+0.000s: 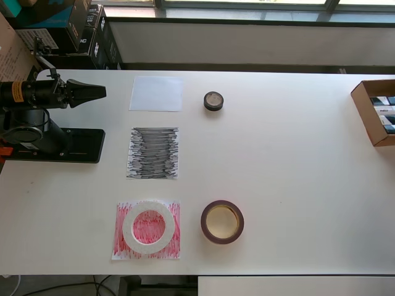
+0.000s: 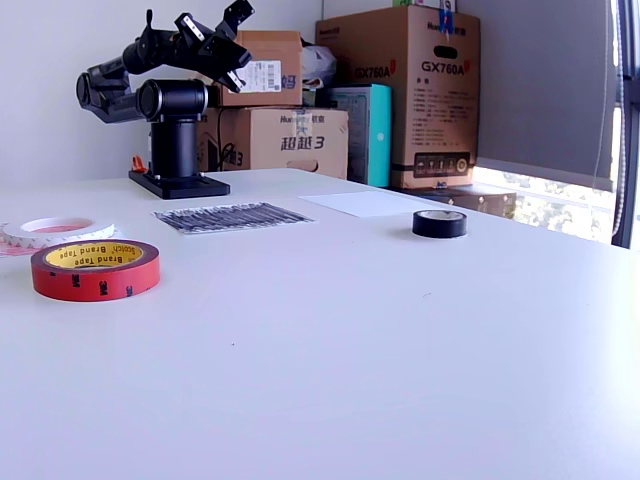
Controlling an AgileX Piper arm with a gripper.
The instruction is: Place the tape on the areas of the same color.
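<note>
In the overhead view a wide white tape ring (image 1: 127, 227) lies on the scribbled red patch (image 1: 174, 244) at the lower left. A maroon ring with a tan core (image 1: 204, 222) lies on bare table to the right of it. A small black roll (image 1: 213, 100) sits on bare table right of the plain white patch (image 1: 156, 93). The scribbled black patch (image 1: 153, 153) is bare. My gripper (image 1: 99, 92) hangs empty over the table's left end, left of the white patch, fingers together. The exterior view shows the gripper (image 2: 228, 48), maroon ring (image 2: 95, 283), white ring (image 2: 30, 237) and black roll (image 2: 439, 224).
The arm's black base plate (image 1: 68, 145) sits at the overhead view's left. An open cardboard box (image 1: 364, 102) stands at the right edge. Stacked cartons (image 2: 400, 90) stand behind the table in the exterior view.
</note>
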